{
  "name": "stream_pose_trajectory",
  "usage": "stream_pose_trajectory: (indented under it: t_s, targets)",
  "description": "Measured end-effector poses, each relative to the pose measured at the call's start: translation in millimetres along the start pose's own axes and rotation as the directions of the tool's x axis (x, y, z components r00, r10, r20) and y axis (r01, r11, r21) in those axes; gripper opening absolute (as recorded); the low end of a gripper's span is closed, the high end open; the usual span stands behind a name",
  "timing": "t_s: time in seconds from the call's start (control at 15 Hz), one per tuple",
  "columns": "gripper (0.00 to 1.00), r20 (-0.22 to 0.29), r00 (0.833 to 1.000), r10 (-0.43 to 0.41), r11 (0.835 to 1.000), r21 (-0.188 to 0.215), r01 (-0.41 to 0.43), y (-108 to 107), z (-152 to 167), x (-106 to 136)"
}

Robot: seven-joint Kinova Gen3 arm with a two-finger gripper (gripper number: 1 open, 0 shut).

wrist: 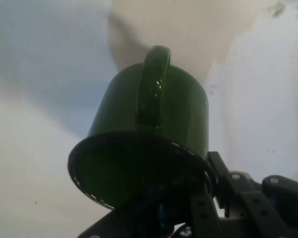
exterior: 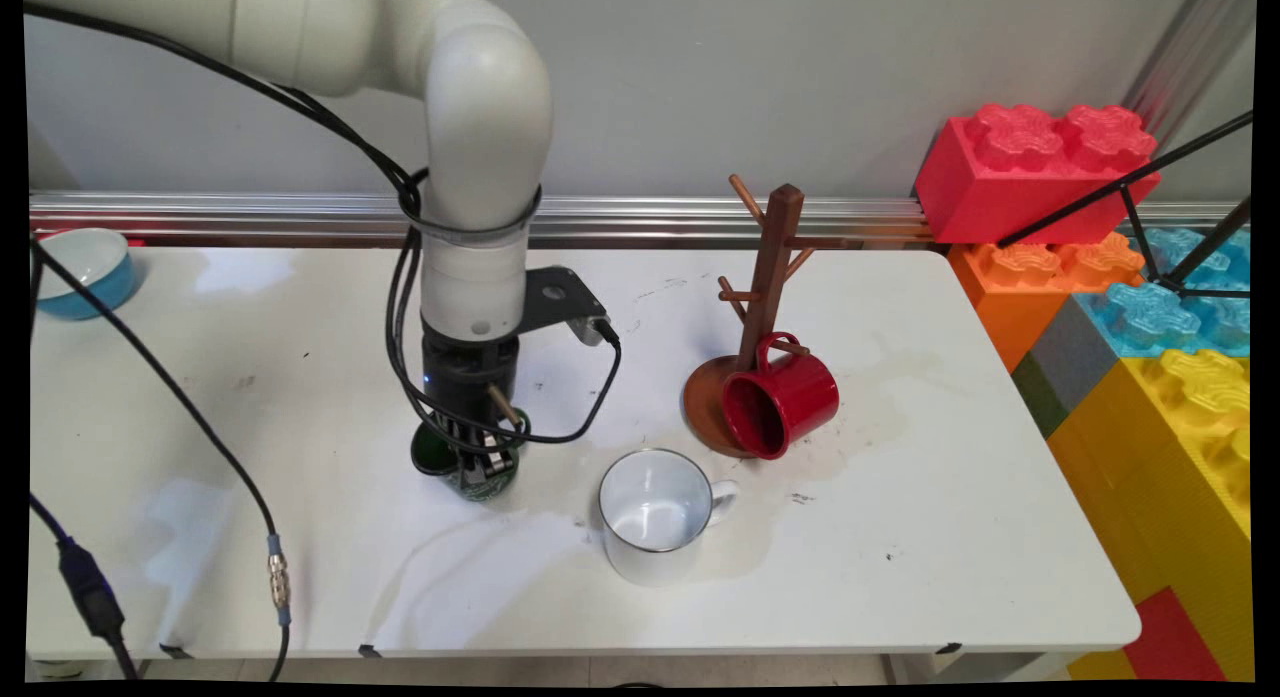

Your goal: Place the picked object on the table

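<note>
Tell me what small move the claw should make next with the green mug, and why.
Probably a small opening to let the mug go. The claw appears clamped on the rim of the green mug, which lies tilted low over the table, with the white mug close beside it.

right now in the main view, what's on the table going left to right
blue bowl → green mug under the claw → white mug → red mug hanging low on the wooden mug tree
</note>
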Motion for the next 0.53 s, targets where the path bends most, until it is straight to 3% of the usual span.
stream_pose_trajectory:
  t_s: [0.47,0.53]
  targets:
    - [0.0,0.022,1.0,-0.011,1.0,-0.029,0.012,5.1,19.0,18.1]
    - [1.0,0.024,1.0,-0.012,0.999,-0.031,0.013,5.7,20.4,19.6]
